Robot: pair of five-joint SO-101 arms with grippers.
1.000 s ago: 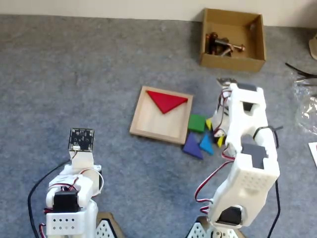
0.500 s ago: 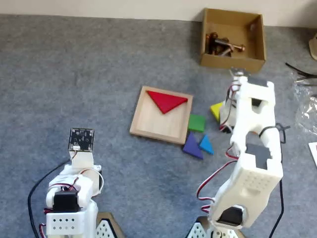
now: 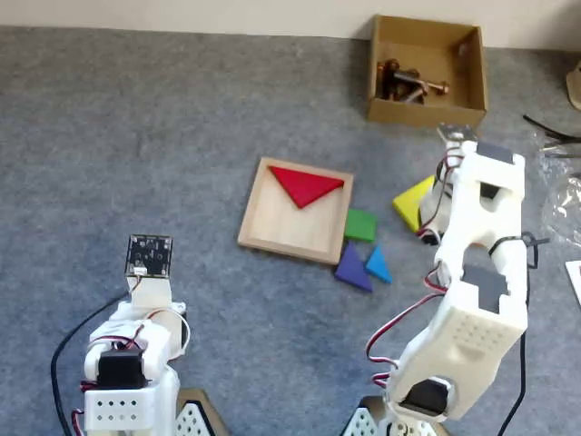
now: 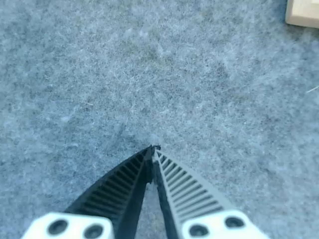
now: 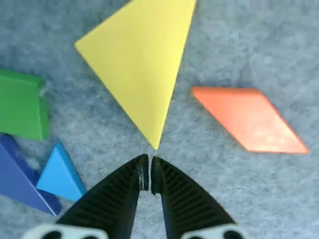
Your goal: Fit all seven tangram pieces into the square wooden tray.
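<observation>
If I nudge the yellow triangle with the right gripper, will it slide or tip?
It probably slides rather than rolls: the yellow triangle lies flat with straight edges. The fuzzy grey mat may drag on it, so it could pivot if pushed off-centre. It looks rigid and thin, leaving the right gripper little edge to pinch.

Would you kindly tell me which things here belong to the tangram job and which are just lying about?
Belong to the job: wooden tray, red triangle, green square, dark blue triangle, light blue triangle, yellow triangle, orange parallelogram.

Just lying about: cardboard box holding metal parts, clear plastic bag.
</observation>
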